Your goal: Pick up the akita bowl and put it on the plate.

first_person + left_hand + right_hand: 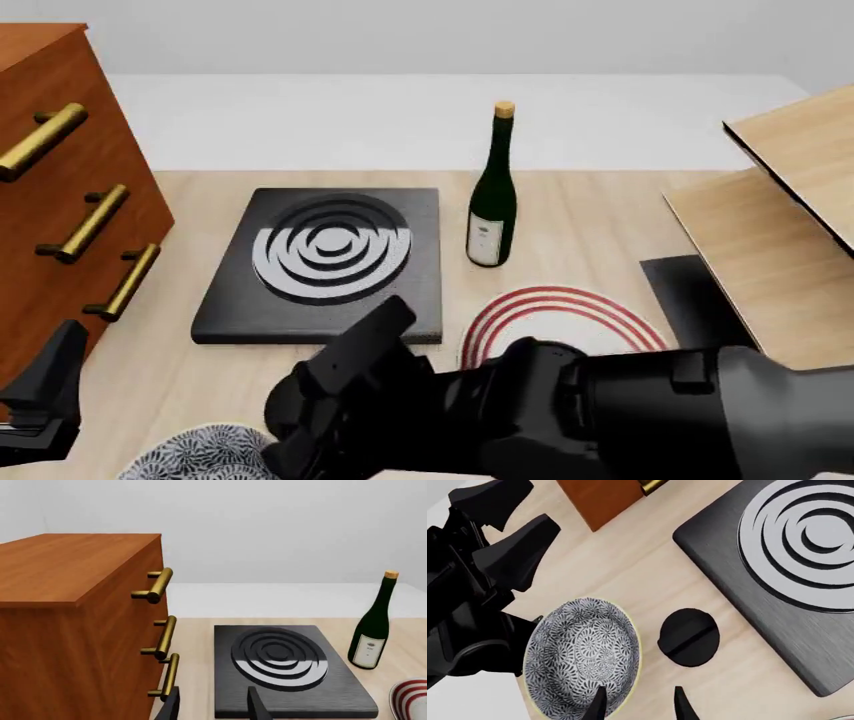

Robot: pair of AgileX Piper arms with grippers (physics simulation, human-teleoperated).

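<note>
The akita bowl [582, 655], white with dense dark-blue flowers and a yellowish rim, stands on the table; in the front view it peeks out at the near left edge [200, 455]. My right gripper [639, 706] is open, one finger over the bowl's inside and the other outside its rim, with the rim between them. The right arm [601, 410] crosses the front view and covers the near part of the red-ringed plate [547, 300]. A sliver of the plate [410, 700] also shows in the left wrist view. My left gripper [213, 707] is open and empty, low beside the cabinet.
A wooden cabinet [54, 190] with brass handles stands at the left. The black slab with grey rings [327, 255] lies mid-table, a wine bottle [491, 190] beside it. A small black knob [688, 637] sits next to the bowl. Wooden boards [774, 230] rise at the right.
</note>
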